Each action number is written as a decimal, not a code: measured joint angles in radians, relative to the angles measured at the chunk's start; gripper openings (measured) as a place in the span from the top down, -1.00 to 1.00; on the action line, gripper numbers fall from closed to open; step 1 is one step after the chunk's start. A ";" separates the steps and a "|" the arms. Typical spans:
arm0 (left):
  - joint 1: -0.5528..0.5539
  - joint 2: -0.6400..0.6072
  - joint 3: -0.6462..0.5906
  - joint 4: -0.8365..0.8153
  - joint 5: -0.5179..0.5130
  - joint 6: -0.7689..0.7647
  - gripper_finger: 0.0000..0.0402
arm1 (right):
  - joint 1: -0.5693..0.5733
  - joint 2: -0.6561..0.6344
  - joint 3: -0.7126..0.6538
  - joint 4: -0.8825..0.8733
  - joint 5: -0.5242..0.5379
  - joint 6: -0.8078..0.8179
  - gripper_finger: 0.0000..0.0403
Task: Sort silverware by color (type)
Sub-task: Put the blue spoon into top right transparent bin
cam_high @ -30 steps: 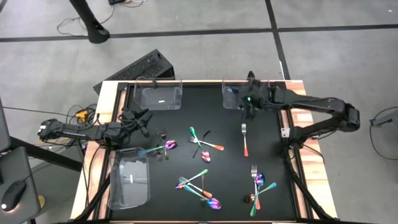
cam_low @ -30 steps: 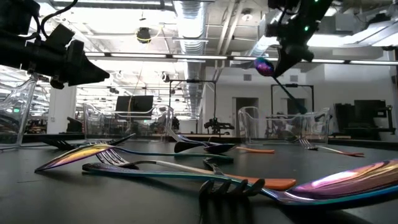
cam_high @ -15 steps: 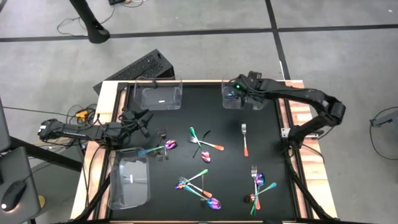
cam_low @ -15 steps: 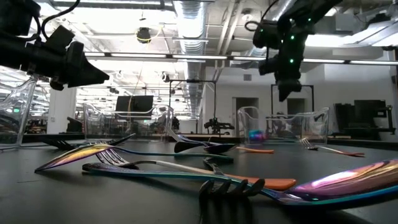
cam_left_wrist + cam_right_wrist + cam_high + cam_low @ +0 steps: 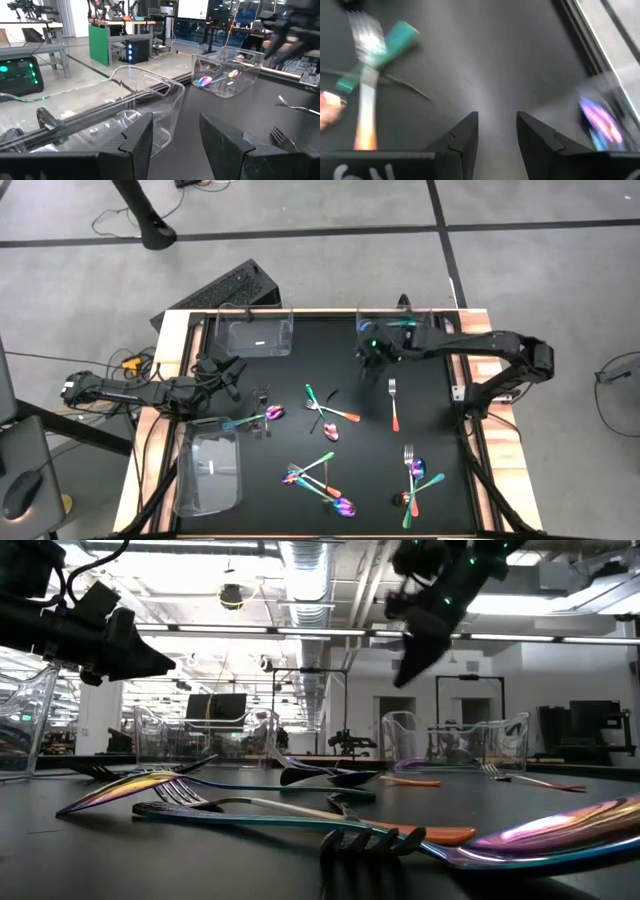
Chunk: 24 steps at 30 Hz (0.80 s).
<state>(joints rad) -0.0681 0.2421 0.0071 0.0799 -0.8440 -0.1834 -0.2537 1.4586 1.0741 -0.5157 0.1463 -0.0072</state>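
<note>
Iridescent, coppery and dark forks and spoons lie scattered on the black table: a coppery fork, a crossed group mid-table, and groups near the front. Two iridescent spoons lie in the far right clear tray. My right gripper hangs open and empty above the table, just left of and nearer than that tray. My left gripper waits open at the table's left side.
A second clear tray stands at the far left, a third at the near left corner. A computer case lies beyond the table's far edge. Bare black surface lies between the two far trays.
My right gripper carried an iridescent spoon over the far right tray and let it go; the spoon dropped into the tray. The gripper then swung down and toward the table's left and near side, rolling as it went.
</note>
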 joint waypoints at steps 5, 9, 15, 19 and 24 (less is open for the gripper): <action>0.000 0.000 0.000 0.000 0.030 -0.004 0.25 | 0.139 0.091 -0.005 0.158 -0.063 -0.024 0.27; 0.000 0.000 0.000 0.002 0.051 -0.014 0.25 | 0.213 0.198 -0.005 0.273 -0.082 0.084 0.28; 0.000 0.000 0.000 0.006 0.052 -0.014 0.25 | 0.290 0.349 0.025 0.400 -0.097 0.246 0.28; 0.000 0.000 0.000 0.006 0.052 -0.016 0.25 | 0.322 0.423 0.066 0.389 -0.097 0.311 0.32; 0.000 0.000 0.000 0.006 0.054 -0.017 0.25 | 0.344 0.479 0.087 0.360 -0.092 0.448 0.37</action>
<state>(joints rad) -0.0684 0.2424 0.0071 0.0856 -0.7898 -0.2004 0.0903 1.9372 1.1606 -0.1554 0.0546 0.4404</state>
